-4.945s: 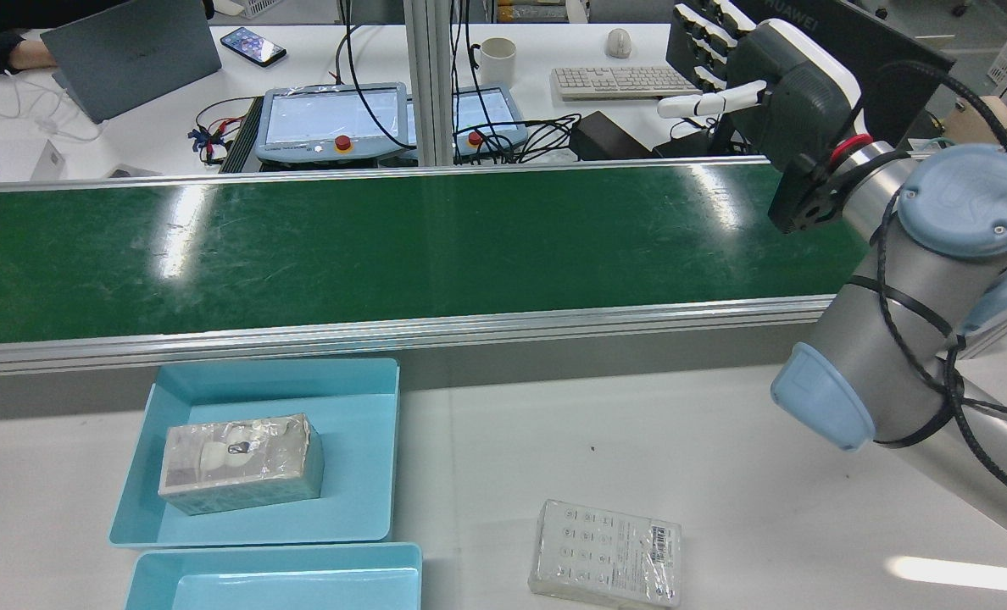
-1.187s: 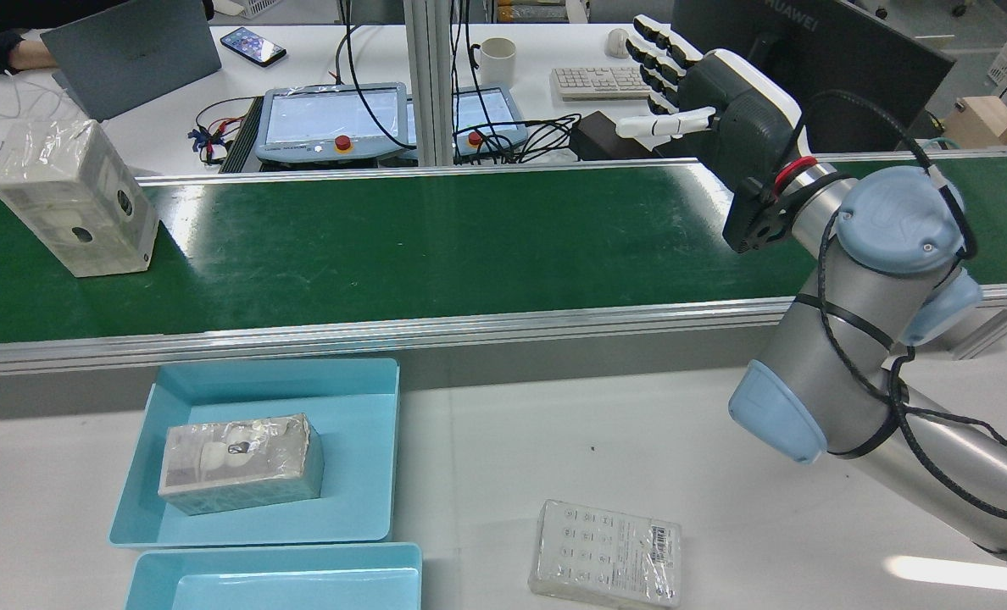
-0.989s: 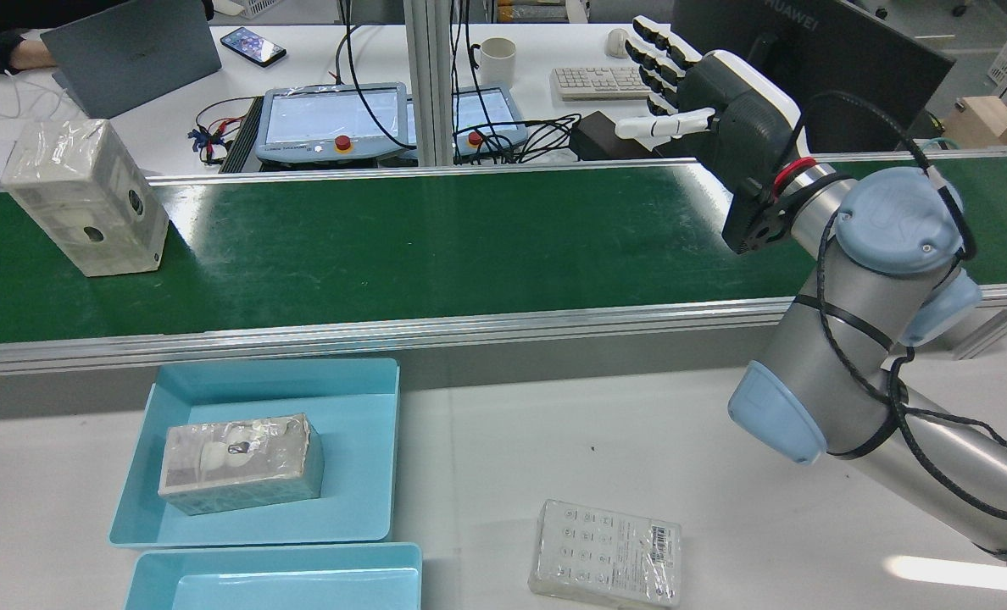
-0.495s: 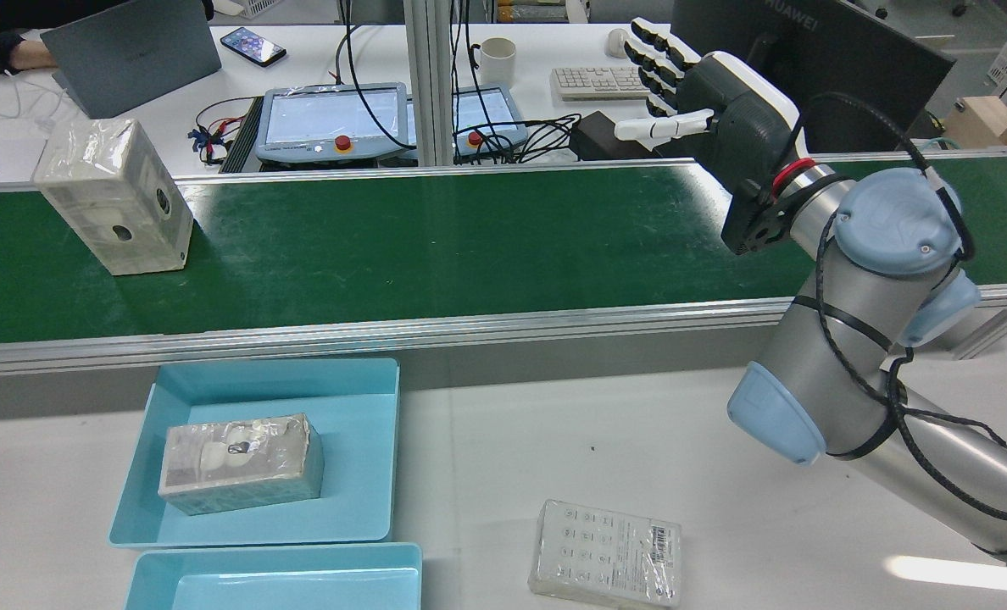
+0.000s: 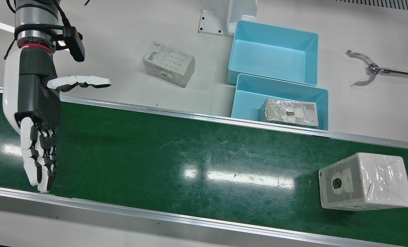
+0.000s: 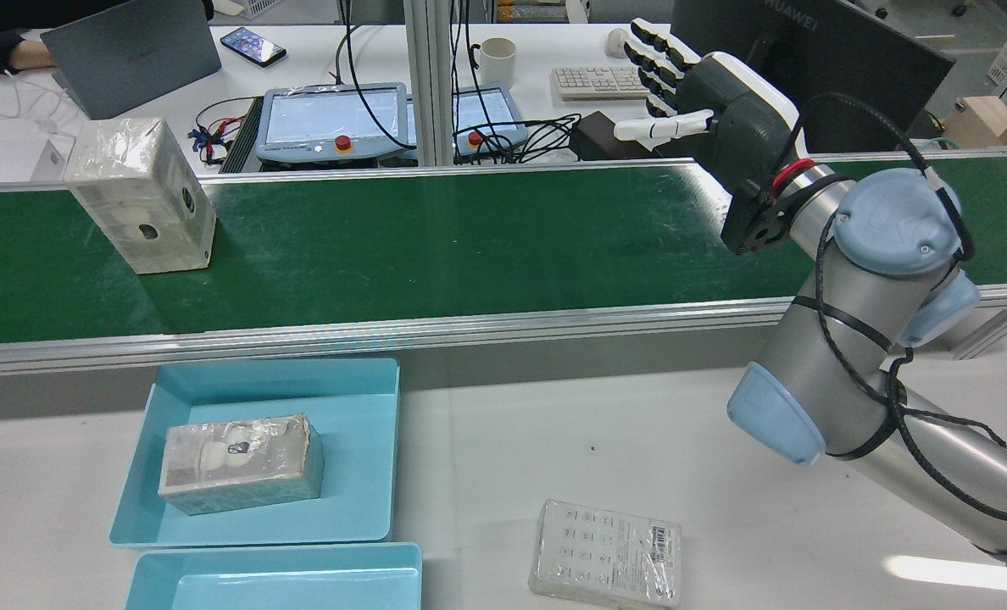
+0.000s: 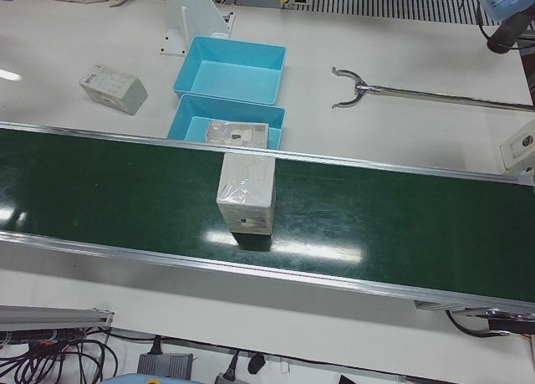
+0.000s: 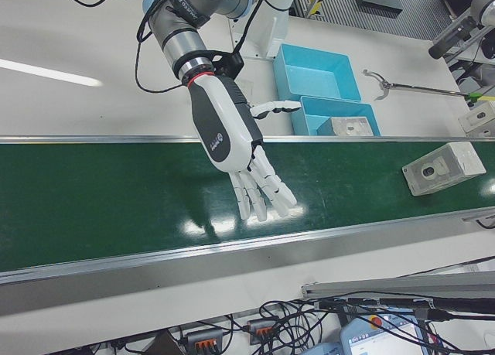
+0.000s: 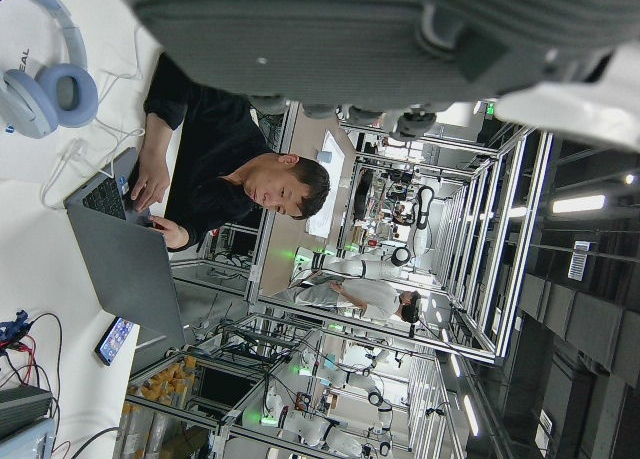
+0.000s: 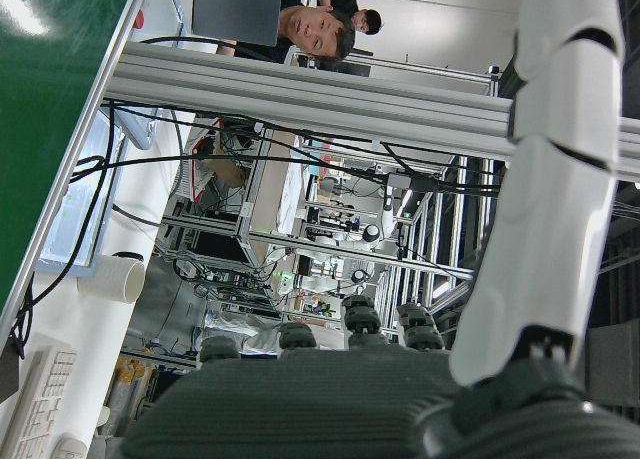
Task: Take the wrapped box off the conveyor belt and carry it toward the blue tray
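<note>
A pale wrapped box (image 6: 141, 195) stands on the green conveyor belt (image 6: 470, 246) near its left end in the rear view, level with the blue tray (image 6: 368, 398); the box also shows in the front view (image 5: 365, 181) and the left-front view (image 7: 247, 192). My right hand (image 6: 707, 102) hovers open over the belt's far right part, fingers spread, well apart from the box (image 8: 443, 168). From above, the right hand (image 5: 35, 113) holds nothing. My left hand (image 9: 400, 39) shows only as a dark palm edge, off the belt, with nothing in it.
The near blue tray (image 5: 245, 99) holds another wrapped box (image 5: 291, 113); a second tray (image 5: 274, 51) behind it is empty. A third wrapped box (image 6: 605, 551) lies on the white table. A forked metal tool (image 5: 362, 68) lies beside the trays. Pendants, a laptop and a seated person are beyond the belt.
The wrapped box came onto the belt and has ridden rightward in the rear view. The right hand swung left and lower earlier, and has barely moved in the last second.
</note>
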You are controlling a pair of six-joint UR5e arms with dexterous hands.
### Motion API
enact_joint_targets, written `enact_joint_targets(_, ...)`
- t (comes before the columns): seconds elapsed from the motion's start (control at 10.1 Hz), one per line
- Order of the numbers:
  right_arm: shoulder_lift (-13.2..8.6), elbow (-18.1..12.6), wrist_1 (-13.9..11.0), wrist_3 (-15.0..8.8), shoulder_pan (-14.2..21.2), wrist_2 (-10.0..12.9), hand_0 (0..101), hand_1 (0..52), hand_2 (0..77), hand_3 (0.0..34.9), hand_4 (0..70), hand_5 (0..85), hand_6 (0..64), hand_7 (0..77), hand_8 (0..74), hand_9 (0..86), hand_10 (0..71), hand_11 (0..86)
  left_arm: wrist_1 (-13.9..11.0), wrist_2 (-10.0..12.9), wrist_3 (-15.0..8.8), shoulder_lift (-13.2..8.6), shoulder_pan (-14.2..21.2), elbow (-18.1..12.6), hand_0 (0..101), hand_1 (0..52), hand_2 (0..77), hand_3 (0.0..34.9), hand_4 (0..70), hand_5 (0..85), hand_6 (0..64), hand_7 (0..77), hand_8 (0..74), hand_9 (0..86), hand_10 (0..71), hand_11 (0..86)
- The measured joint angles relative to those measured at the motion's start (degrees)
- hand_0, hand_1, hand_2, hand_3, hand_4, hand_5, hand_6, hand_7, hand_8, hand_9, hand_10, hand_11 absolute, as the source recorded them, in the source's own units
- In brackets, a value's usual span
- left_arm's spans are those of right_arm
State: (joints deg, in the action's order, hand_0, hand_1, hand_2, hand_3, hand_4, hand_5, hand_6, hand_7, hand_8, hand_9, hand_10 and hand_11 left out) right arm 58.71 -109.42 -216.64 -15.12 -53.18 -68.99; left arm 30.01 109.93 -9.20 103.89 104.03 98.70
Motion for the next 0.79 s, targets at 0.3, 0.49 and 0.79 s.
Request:
enact_joint_targets(0.3,0.00,0.03,0.01,-0.07,0.00,0.00,44,11.5,12.5,15.4,0.0,9.8,0.0,0.5,0.5,1.6,0.0,0.5,0.00,0.00,0.00,0.00,0.00,0.00,0,0.0,1.1,0.0,0.0,1.1,0.0,0.0,0.0,0.0,0.0,0.0)
enact_joint_targets(0.49,0.00,0.06,0.02,-0.08,0.00,0.00,44,11.5,12.5,15.4,0.0,9.8,0.0,0.5,1.1,1.6,0.0,0.5,0.00,0.00,0.00,0.00,0.00,0.00,0,0.0,0.5,0.0,0.0,1.1,0.0,0.0,0.0,0.0,0.5,0.0)
enact_joint_targets(0.79,0.00,1.79,0.68,0.08,0.41,0.03,44,11.5,12.5,15.6,0.0,9.8,0.0,0.5,0.5,1.6,0.0,1.1,0.00,0.00,0.00,0.00,0.00,0.00,0,0.0,1.1,0.0,0.0,1.1,0.0,0.5,0.0,0.0,0.5,0.0)
